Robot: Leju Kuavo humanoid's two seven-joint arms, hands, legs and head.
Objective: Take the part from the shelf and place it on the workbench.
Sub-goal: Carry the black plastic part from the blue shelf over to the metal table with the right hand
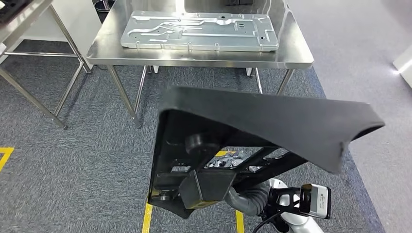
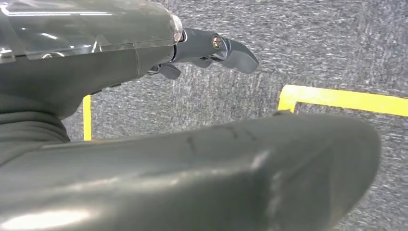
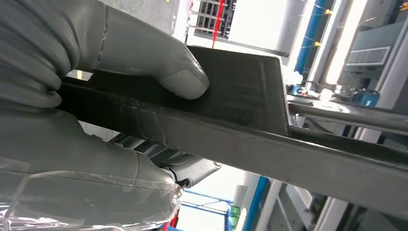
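A big black moulded part (image 1: 272, 121) hangs in front of me, tilted, with its hollow underside and brackets facing me. My right hand (image 1: 245, 199) grips its lower edge from below. In the right wrist view the thumb (image 3: 178, 72) presses on the flat black rim of the part (image 3: 240, 86), with the other fingers wrapped under it. The steel workbench (image 1: 291, 56) stands straight ahead, beyond the part. My left hand (image 2: 144, 57) hangs over the grey carpet with its fingers (image 2: 231, 50) stretched out and nothing in it.
A large stamped metal plate (image 1: 199, 31) covers most of the workbench top. A second steel-legged table (image 1: 29, 19) stands at the far left. Yellow tape lines (image 1: 147, 218) mark the carpet near my feet. A white object (image 1: 403, 63) sits at the right edge.
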